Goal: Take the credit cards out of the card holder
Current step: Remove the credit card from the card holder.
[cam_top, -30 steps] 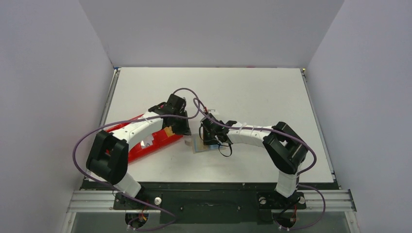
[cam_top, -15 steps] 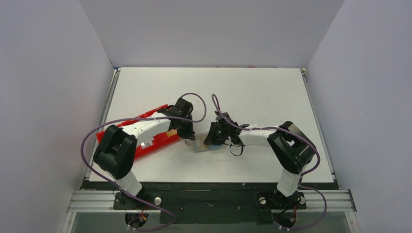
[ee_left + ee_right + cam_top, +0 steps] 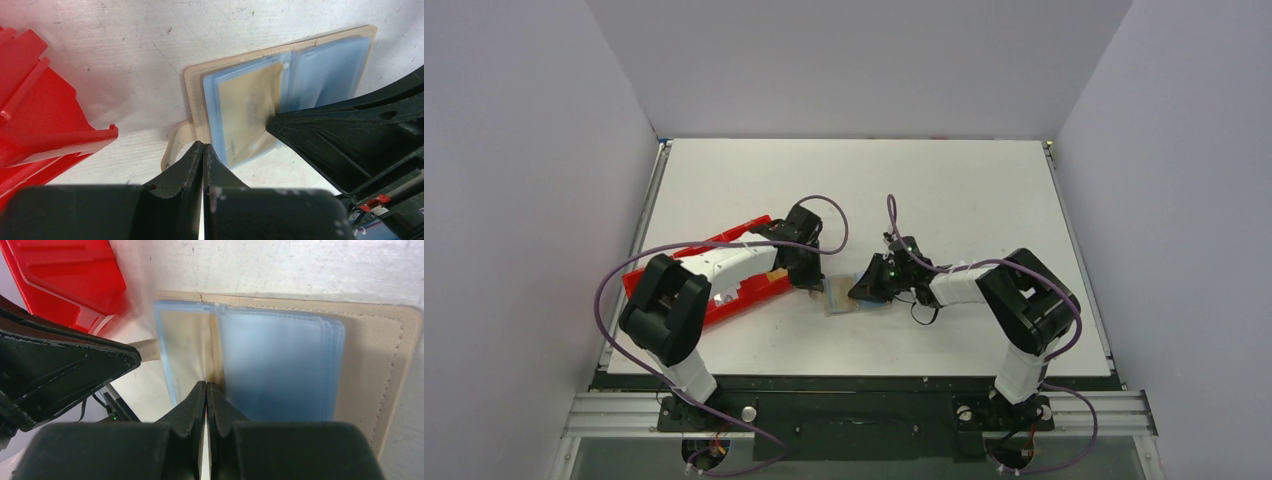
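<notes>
The card holder [image 3: 856,298] lies open and flat on the table; here it is a beige stitched cover [image 3: 192,90] with clear bluish sleeves [image 3: 275,365], not metal. A tan card [image 3: 247,107] sits inside the left sleeve. Any pale card cannot be told apart from the stacked sleeves on the right page. My left gripper [image 3: 203,146] is shut, its tips at the holder's left edge beside the strap loop. My right gripper [image 3: 206,386] is shut, its tips pressing on the fold between the two pages. Both show in the top view, left [image 3: 817,287] and right [image 3: 861,290].
A red plastic tray [image 3: 754,290] lies just left of the holder, under the left arm; its corner shows in the left wrist view [image 3: 40,110] and the right wrist view [image 3: 65,270]. The two grippers point at each other across the holder.
The left gripper came down a little at the holder's left edge. The right gripper tilted, its tips still on the holder.
</notes>
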### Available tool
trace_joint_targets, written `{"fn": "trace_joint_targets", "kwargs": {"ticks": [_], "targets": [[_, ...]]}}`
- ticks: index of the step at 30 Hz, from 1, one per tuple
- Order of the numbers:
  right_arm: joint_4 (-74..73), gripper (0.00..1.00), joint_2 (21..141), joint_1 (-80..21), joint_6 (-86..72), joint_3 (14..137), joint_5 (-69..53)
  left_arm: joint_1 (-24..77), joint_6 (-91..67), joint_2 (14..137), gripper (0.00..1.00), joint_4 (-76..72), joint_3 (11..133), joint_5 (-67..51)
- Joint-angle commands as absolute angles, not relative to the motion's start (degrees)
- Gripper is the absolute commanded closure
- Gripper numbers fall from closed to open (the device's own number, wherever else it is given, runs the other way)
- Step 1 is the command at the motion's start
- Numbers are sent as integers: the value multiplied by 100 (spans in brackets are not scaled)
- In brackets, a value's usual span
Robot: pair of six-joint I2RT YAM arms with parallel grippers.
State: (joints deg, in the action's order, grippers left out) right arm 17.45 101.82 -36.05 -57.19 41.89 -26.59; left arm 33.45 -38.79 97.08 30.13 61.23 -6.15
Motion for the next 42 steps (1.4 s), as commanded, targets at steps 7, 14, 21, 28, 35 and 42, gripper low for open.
{"fn": "trace_joint_targets", "kwargs": {"ticks": [7,14,21,28,35,42], "targets": [[2542,100,9884,-3424,-6159,3900,-3015,3430,-3950,9794,100,2748,6179,-612],[2860,100,9761,-3332,-6382,3780,-3175,3453,-3953,9803,100,2754,6251,-654],[3020,100,9603,-3281,-6533,3720,-3261,3479,-3998,9816,100,2678,6255,-788],[3003,100,9599,-3281,-6524,3719,-3278,3494,-4080,9897,100,2484,6279,-1017],[2847,100,9633,-3291,-6428,3732,-3226,3577,-4204,10037,100,2269,6373,-1246],[1997,63,9320,-3330,-5946,3913,-2836,3671,-4291,10141,100,2081,6426,-1444]]}}
